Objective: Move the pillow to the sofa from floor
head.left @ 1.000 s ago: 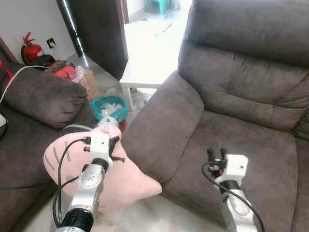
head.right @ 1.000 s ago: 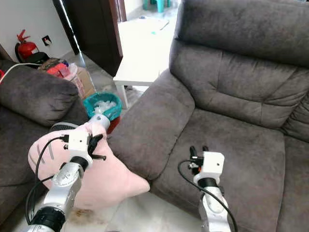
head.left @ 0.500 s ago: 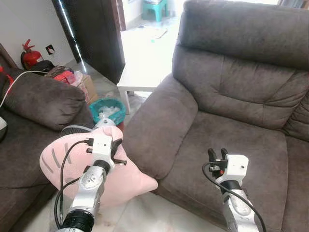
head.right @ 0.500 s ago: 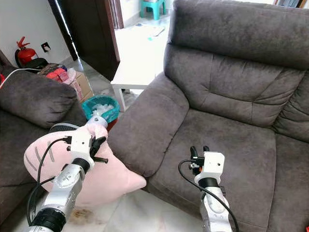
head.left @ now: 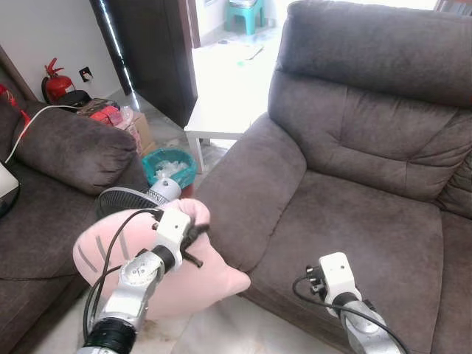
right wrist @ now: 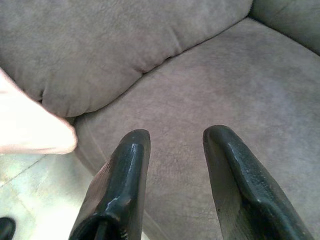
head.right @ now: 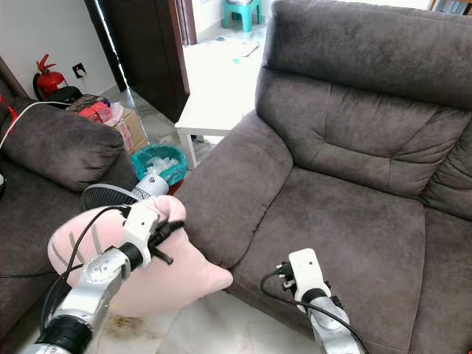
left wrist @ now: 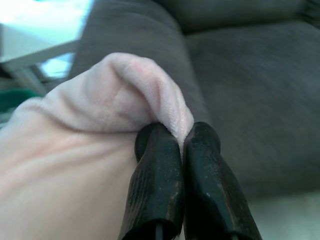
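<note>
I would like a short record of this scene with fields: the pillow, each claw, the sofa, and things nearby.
pillow: pink pillow, lifted, beside the sofa's armrest
left claw: left claw shut on a fold of the pillow
right claw: right claw open, holding nothing, over the seat's front edge
sofa: grey sofa, nothing on its seat
nearby: fan, teal bin, white table

Left gripper [head.left: 193,234] pinches the pink pillow [head.left: 129,258] (corner bunched) beside the sofa [head.left: 354,192].
</note>
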You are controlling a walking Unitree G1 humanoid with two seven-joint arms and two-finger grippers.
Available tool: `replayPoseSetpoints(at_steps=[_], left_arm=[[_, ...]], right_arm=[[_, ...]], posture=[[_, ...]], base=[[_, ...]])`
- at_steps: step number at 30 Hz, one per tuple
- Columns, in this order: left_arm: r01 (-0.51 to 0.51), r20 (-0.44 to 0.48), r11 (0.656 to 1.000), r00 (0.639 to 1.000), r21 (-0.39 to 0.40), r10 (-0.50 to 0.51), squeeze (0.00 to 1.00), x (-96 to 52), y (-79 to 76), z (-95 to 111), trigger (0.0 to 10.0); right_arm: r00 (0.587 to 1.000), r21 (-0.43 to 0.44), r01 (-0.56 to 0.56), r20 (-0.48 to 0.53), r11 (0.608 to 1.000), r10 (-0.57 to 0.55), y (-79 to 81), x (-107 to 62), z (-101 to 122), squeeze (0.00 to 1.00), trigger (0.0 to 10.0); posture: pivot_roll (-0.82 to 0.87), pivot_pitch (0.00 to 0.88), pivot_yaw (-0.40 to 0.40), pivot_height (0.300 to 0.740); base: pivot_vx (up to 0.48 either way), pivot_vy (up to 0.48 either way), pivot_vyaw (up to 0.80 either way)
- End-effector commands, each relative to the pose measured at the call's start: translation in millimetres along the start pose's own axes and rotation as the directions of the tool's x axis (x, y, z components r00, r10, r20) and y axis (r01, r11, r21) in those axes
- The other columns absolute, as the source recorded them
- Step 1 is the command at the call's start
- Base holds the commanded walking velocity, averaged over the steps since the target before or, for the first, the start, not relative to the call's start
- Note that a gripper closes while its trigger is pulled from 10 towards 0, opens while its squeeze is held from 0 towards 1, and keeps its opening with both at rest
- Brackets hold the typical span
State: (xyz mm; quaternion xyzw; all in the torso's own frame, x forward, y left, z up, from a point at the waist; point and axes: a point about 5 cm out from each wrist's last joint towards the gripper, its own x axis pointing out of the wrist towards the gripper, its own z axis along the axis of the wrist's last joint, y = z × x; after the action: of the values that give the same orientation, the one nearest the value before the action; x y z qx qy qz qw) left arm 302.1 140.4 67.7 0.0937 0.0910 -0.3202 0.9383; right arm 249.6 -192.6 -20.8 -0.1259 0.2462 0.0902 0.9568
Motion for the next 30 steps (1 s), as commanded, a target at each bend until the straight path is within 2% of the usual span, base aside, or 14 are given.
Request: replayPoseSetpoints(at_steps=[1,5,8,12,16,18,22,24,30], left_arm=[[0.094,0.061,0.993,0.993,0.068,-0.098,0.0,4.0,-7.4,20.1,10.0],[0.201,0.015,0.973,0.979,0.117,-0.204,0.0,-4.1,-8.5,21.8,10.0],[0.23,0.017,0.966,0.972,0.118,-0.234,0.0,-8.2,-7.3,28.0,10.0],[0.329,0.003,0.937,0.944,0.121,-0.331,0.0,-17.8,-11.6,36.9,10.0],[0.354,-0.013,0.925,0.934,0.135,-0.356,0.0,-20.4,-11.4,41.9,10.0],[0.305,-0.008,0.935,0.951,0.178,-0.309,0.0,-18.4,-6.0,46.1,10.0],[0.234,0.003,0.952,0.971,0.197,-0.239,0.0,-14.6,-0.9,44.4,10.0],[0.175,0.014,0.967,0.984,0.187,-0.18,0.0,-13.1,-1.5,40.7,10.0],[0.119,0.031,0.979,0.992,0.167,-0.126,0.0,-10.8,-3.8,36.9,10.0]], right_arm=[[1.0,-0.007,-0.021,-0.016,1.0,0.021,3.9,2.0,0.1,0.0,10.0],[0.999,-0.022,-0.039,-0.037,0.999,0.038,7.2,2.7,-1.9,0.0,10.0],[0.998,-0.027,-0.046,-0.043,0.999,0.045,8.7,3.2,-2.5,0.0,10.0],[0.997,-0.042,-0.059,-0.052,0.997,0.057,10.3,3.4,-3.5,0.0,10.0],[0.997,-0.039,-0.064,-0.056,0.997,0.062,11.6,3.6,-3.9,0.0,10.0],[0.996,-0.049,-0.07,-0.063,0.996,0.066,12.5,3.6,-4.9,0.0,10.0],[0.996,-0.051,-0.07,-0.062,0.996,0.067,12.0,3.9,-4.4,0.0,10.0],[0.996,-0.057,-0.068,-0.056,0.996,0.065,7.8,4.0,-2.6,0.0,10.0],[0.995,-0.065,-0.099,-0.034,0.993,0.097,-1.1,4.0,3.8,0.0,10.0]], posture=[[0.04,0.013,0.037,0.74],[0.05,0.016,0.036,0.74],[0.05,0.017,0.035,0.74],[0.05,0.018,0.034,0.74],[0.06,0.022,0.033,0.74],[0.06,0.022,0.033,0.74],[0.05,0.025,0.034,0.74],[0.05,0.026,0.034,0.74],[0.04,0.027,0.03,0.74]], base=[[0.0,0.0,0.0],[0.0,0.0,0.0],[0.0,0.0,0.0],[0.0,0.0,0.0],[0.0,0.0,0.0],[0.0,0.0,0.0],[0.0,0.0,0.0],[0.0,0.0,0.0],[0.0,0.0,0.0]])
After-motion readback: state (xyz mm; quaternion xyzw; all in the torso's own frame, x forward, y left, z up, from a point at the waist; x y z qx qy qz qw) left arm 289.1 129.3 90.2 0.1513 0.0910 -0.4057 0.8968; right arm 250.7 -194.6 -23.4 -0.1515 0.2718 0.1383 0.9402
